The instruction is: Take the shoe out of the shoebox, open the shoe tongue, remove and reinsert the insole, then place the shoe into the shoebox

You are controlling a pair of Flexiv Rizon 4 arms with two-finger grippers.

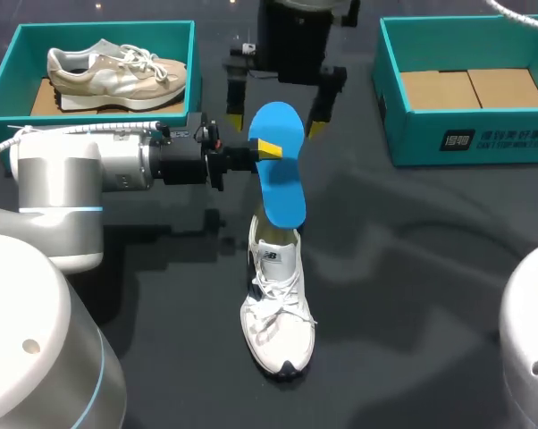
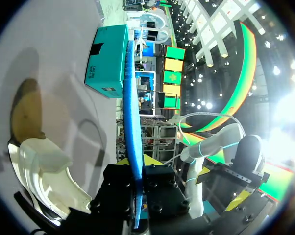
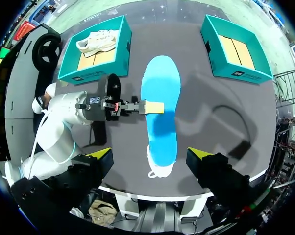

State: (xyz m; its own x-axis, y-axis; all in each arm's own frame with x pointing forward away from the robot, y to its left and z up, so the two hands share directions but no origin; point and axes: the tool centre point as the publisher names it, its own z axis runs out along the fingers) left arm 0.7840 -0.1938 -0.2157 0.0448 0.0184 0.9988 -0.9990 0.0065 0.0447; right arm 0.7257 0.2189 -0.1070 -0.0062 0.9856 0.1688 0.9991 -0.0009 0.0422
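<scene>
the left gripper point(image 1: 265, 148) is clamped on the blue insole point(image 1: 281, 174) near its middle. it holds the insole roughly level, well above the white shoe point(image 1: 276, 313). the shoe stands mid surface point(image 1: 412, 268), toe toward the robot. the right gripper point(image 3: 150, 155) hangs high above, spread wide and bare. reinsertion looks to be in hand: keep the insole in line with the shoe, feed the near end toeward, and steady the heel against sliding. the empty box point(image 1: 466, 134) sits far right.
</scene>
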